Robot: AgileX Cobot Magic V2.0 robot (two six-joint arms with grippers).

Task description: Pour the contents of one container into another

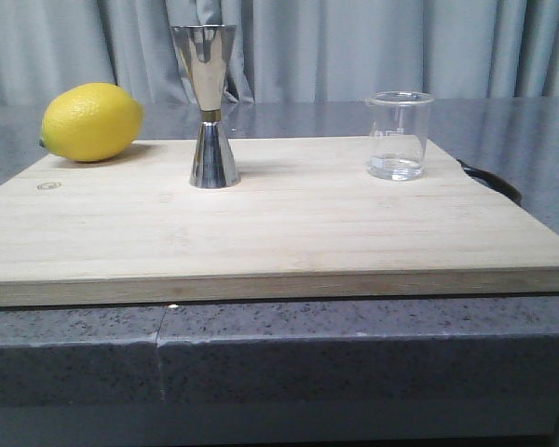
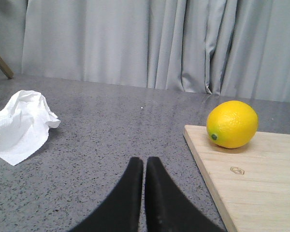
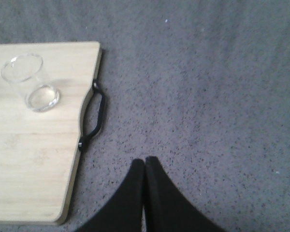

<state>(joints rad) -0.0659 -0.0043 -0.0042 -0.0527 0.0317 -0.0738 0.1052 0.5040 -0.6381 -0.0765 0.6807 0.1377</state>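
Observation:
A small clear glass beaker (image 1: pixel 399 135) stands upright at the back right of the wooden board (image 1: pixel 279 233), with a little clear liquid at its bottom. The right wrist view shows the beaker (image 3: pixel 31 83) too, near the board's handle end. A tall shiny steel jigger (image 1: pixel 211 105) with a gold waist band stands upright at the board's back middle. My left gripper (image 2: pixel 144 162) is shut and empty above the grey counter, left of the board. My right gripper (image 3: pixel 145 161) is shut and empty above the counter, right of the board. Neither gripper appears in the front view.
A yellow lemon (image 1: pixel 91 122) lies at the board's back left corner; the lemon (image 2: pixel 232 124) also shows in the left wrist view. A crumpled white tissue (image 2: pixel 20 124) lies on the counter far left. A black handle (image 3: pixel 94 116) juts from the board's right edge. Grey curtains hang behind.

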